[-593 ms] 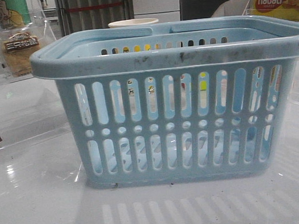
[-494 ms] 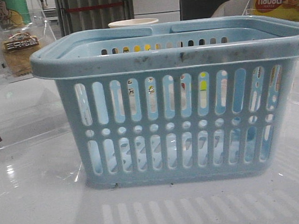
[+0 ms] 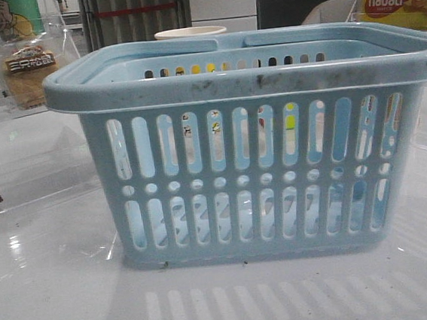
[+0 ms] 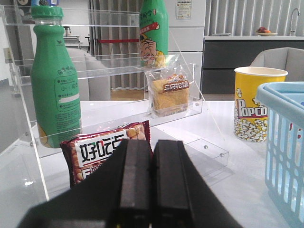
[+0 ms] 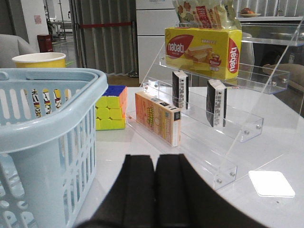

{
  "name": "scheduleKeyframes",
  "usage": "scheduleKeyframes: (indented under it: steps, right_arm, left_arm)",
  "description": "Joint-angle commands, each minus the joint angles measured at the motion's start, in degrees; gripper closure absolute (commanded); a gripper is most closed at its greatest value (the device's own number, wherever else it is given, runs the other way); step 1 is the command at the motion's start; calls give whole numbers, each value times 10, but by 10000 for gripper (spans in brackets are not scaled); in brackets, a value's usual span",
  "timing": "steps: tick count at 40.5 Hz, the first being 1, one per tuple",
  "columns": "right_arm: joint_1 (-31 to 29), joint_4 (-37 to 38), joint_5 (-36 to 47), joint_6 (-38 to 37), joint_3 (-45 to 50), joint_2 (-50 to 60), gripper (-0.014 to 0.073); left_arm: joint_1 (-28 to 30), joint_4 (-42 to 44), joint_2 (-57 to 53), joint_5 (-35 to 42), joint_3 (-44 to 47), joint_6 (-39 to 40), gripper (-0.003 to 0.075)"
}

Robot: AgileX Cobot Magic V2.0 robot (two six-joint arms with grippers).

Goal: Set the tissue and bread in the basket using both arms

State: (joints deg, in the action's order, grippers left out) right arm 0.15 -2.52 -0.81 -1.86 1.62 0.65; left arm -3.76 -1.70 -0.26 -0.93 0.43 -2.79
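Note:
The light-blue basket (image 3: 252, 164) stands in the middle of the table, and nothing shows inside it through the slots. The bread (image 4: 168, 91), in its clear packet with a dark label, stands on a step of the clear shelf at the far left (image 3: 29, 72). My left gripper (image 4: 152, 143) is shut and empty, short of the shelf, with the bread beyond it. My right gripper (image 5: 155, 159) is also shut and empty, beside the basket (image 5: 42, 128) and facing the right-hand shelf. I cannot tell which shelf item is the tissue. Neither gripper shows in the front view.
On the left shelf stand green bottles (image 4: 56, 80), with a red snack packet (image 4: 102, 152) leaning on it. Behind the basket are a popcorn cup (image 4: 256, 104) and a puzzle cube (image 5: 111, 107). The right shelf holds a nabati box (image 5: 202, 45), a printed soft packet (image 5: 204, 13), an orange box (image 5: 156, 118) and dark boxes (image 5: 216, 102).

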Motion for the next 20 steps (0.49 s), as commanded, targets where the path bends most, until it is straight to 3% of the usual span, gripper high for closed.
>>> scheduleKeyframes:
  steps: [1, 20]
  right_arm:
    - [-1, 0, 53, -1, -3, 11, 566]
    - [0, 0, 63, -1, -37, 11, 566]
  left_arm:
    - [-3, -1, -9, 49, 3, 1, 627]
    - [-3, -1, -9, 75, -28, 1, 627]
